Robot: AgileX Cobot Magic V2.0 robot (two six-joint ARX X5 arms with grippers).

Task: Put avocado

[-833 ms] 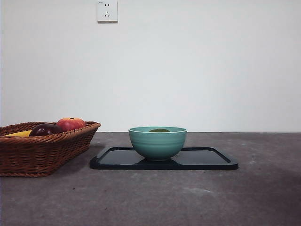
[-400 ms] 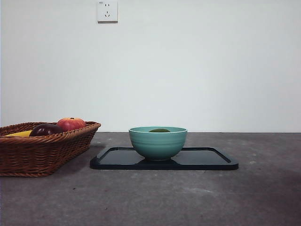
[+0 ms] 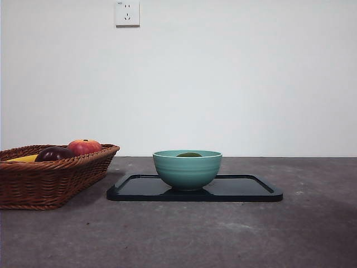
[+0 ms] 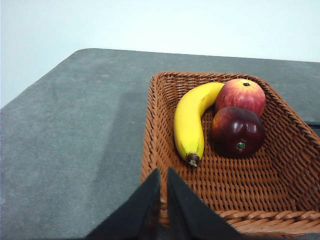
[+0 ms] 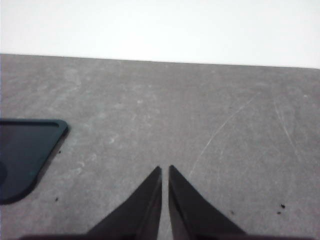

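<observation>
With the avocado (image 3: 189,154) already lying in the bowl (image 3: 187,169) on the tray (image 3: 245,191), both my grippers, left (image 4: 162,192) and right (image 5: 165,192), pinched together on nothing, I judged only a careless arm sweep could tip it.

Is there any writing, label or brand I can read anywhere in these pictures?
No readable text anywhere.
Sticker on the dark red fruit: a small green mark, too small to read.
Wall socket: a tiny mark beside its top left corner, too blurred to read.
</observation>
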